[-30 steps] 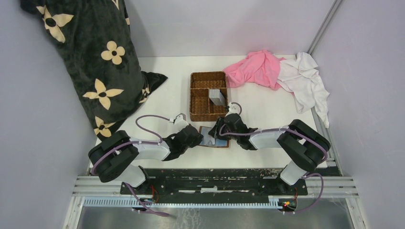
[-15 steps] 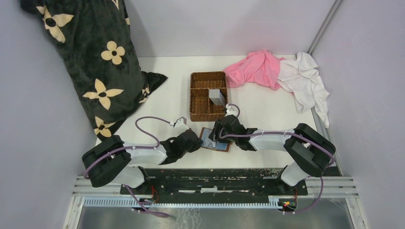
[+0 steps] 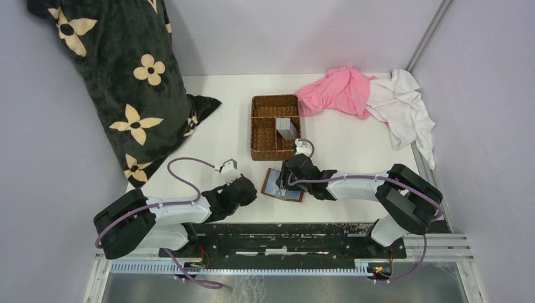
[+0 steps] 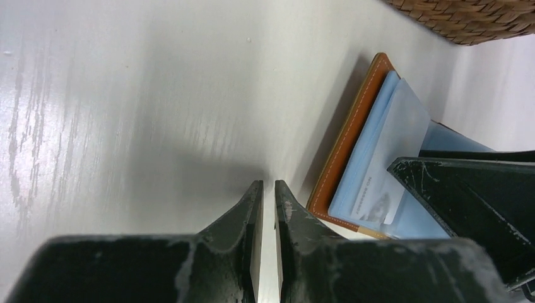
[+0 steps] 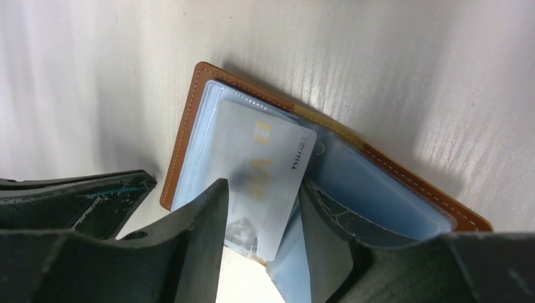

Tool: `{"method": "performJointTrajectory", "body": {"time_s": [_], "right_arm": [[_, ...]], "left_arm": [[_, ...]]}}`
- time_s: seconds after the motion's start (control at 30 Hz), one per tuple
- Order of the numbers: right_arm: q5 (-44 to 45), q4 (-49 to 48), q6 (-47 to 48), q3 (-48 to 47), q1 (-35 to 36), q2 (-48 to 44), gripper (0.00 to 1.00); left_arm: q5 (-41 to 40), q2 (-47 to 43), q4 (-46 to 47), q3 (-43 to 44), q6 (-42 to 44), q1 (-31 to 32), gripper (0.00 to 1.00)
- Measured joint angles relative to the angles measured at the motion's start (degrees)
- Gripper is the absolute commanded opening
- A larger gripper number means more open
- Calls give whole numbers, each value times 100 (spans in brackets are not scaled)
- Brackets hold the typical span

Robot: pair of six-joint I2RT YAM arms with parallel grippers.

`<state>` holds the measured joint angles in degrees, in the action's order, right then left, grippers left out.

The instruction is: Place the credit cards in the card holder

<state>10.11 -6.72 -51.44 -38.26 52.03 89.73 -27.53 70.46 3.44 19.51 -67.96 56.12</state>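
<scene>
Bright, soft shadows, blurred foreground

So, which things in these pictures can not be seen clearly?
- Top view: the card holder is partly covered by the right claw.
- Right wrist view: the card is blurred, its near end visible between the claw's fingers.
- Top view: the grey things in the basket are too small to identify.

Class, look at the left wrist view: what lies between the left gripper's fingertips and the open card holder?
Only bare white table. The left gripper sits just short of the card holder, with nothing between them; the left wrist view shows this best.
</scene>
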Motion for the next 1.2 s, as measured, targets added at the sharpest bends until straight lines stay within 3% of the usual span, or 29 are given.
{"method": "performJointTrajectory", "body": {"time_s": [0.5,0.93,1.2], "right_arm": [[76,354,-26,-173,162,24,52],[155,669,-177,-472,297,205,52],[313,813,-234,-533,409,208,52]], "left_arm": [[118,415,750,-9,13,7,16],[57,802,909,203,7,636,15],[37,962,929,319,2,715,16]]}}
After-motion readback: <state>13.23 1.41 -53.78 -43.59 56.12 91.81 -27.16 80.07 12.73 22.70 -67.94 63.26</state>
